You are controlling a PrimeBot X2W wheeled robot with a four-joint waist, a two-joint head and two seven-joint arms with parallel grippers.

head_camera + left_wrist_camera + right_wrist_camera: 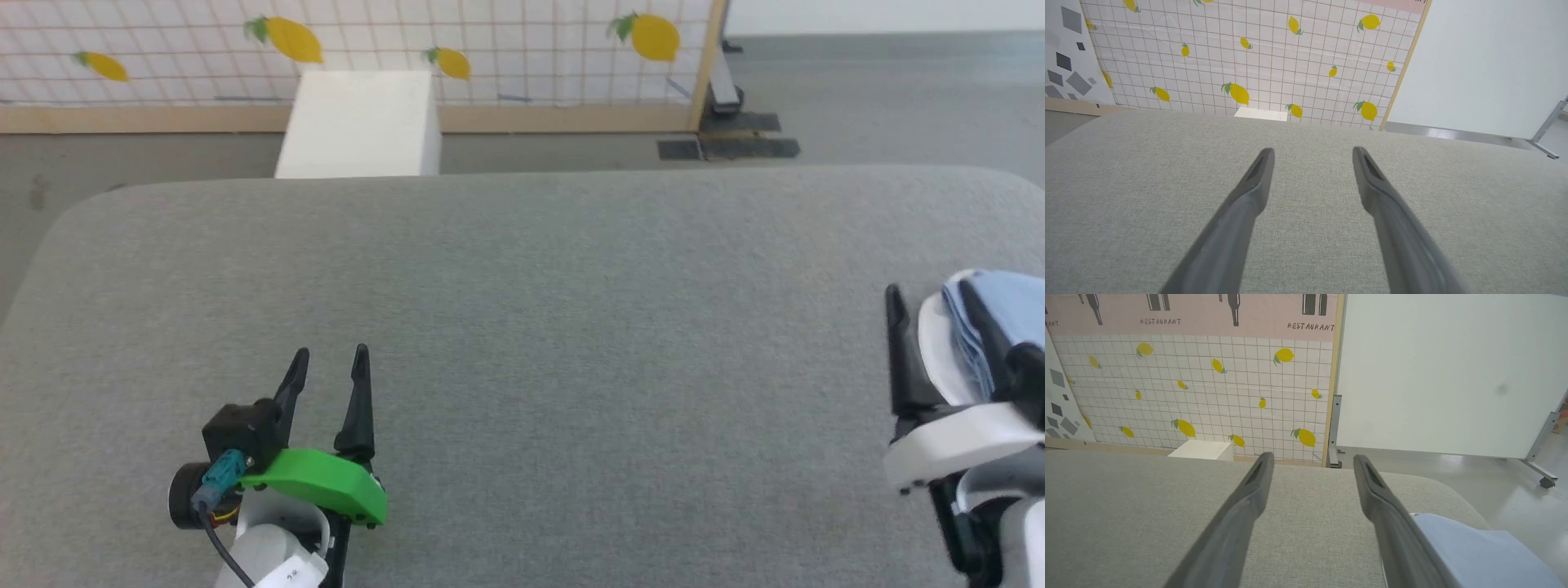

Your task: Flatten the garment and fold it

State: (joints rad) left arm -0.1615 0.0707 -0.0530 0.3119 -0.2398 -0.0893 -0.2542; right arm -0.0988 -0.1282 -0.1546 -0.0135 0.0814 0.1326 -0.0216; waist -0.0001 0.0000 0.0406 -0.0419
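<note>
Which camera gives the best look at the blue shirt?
The right wrist view: the shirt lies large in its lower right corner. The head view catches a folded sliver at its right edge, by the right gripper. The left wrist view faces the bare grey table top and the wall behind it.

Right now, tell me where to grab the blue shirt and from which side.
Grip the shirt at its layered left edge, where blue folds meet white fabric. Bring the open right hand from the table's middle side: the pile lies at the table's right edge, just outside that hand's right finger, so a short sideways shift should reach it.
</note>
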